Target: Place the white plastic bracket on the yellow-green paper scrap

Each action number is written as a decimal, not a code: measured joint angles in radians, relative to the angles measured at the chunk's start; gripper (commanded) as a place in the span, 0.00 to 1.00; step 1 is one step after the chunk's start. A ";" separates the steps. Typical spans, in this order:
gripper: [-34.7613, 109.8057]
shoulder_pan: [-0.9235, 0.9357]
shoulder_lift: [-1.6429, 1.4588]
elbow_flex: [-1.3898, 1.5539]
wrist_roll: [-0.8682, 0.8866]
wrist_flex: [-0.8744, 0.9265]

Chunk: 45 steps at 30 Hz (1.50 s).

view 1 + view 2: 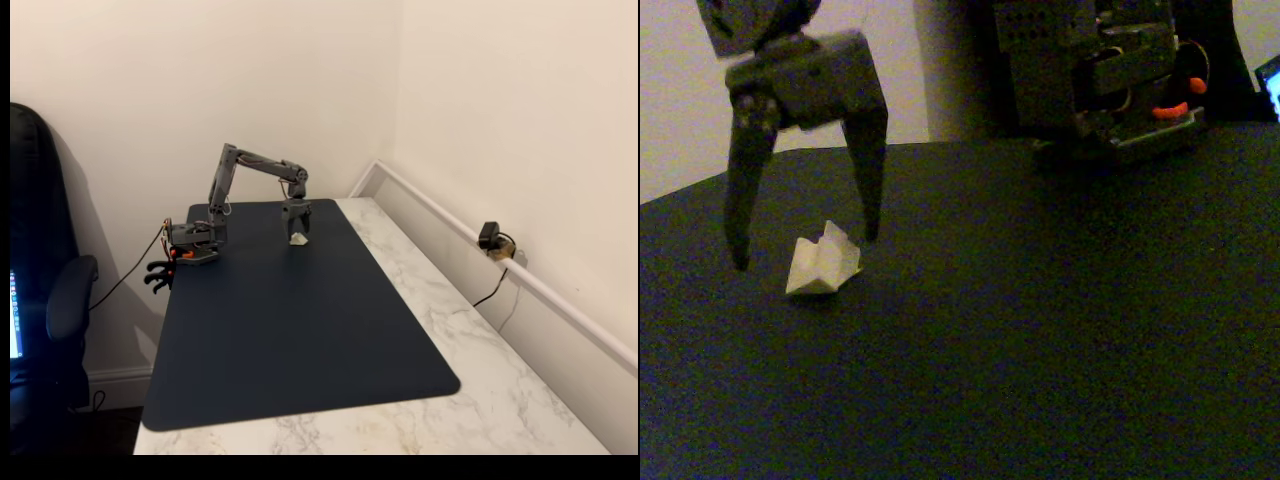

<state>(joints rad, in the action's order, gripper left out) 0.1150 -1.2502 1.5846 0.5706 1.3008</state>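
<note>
The tool (805,250) hangs with its two dark fingers spread apart, straddling the white plastic bracket (823,262), which lies on the dark mat (1040,330) and is not gripped. One finger (868,175) stands just beside the bracket's upper edge, the other (740,200) apart on its far side, probably so the tips can drop and pinch it. The bracket is off-white, small, angular and folded-looking, with crisp facets. In a fixed view the tool (297,238) points down near the mat's far edge, towards the back of the marble-patterned desk (470,350). The mat looks matte and smooth. I cannot make out the yellow-green paper scrap, so the placing is not yet done
</note>
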 measured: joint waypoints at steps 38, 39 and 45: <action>0.24 -0.160 -1.733 1.241 -0.339 -0.423; 0.24 -0.160 -1.756 1.262 -0.368 -0.439; 0.24 -0.156 -1.922 1.385 -0.476 -0.462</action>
<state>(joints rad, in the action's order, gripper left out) -0.0414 -3.1723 2.9698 0.0951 0.8391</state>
